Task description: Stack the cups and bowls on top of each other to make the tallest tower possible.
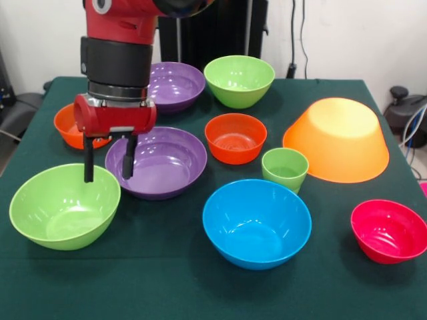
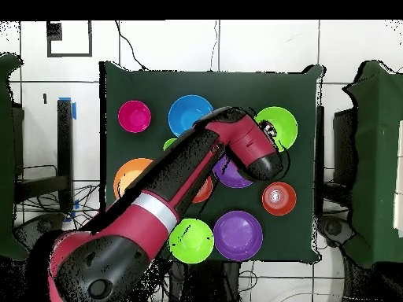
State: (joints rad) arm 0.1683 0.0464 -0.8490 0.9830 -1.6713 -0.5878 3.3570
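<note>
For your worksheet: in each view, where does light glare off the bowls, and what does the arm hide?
Front view: soft white glare streaks the blue bowl and near purple bowl; the open pincer partly covers an orange-red bowl. Overhead view: the arm hides most of the middle bowls, and the pink-red bowl shows little glare.

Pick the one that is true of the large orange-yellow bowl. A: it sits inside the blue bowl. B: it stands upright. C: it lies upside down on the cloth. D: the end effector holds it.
C: the orange-yellow bowl rests rim-down on the table, its flat base facing up, apart from the blue bowl and the end effector.
</note>
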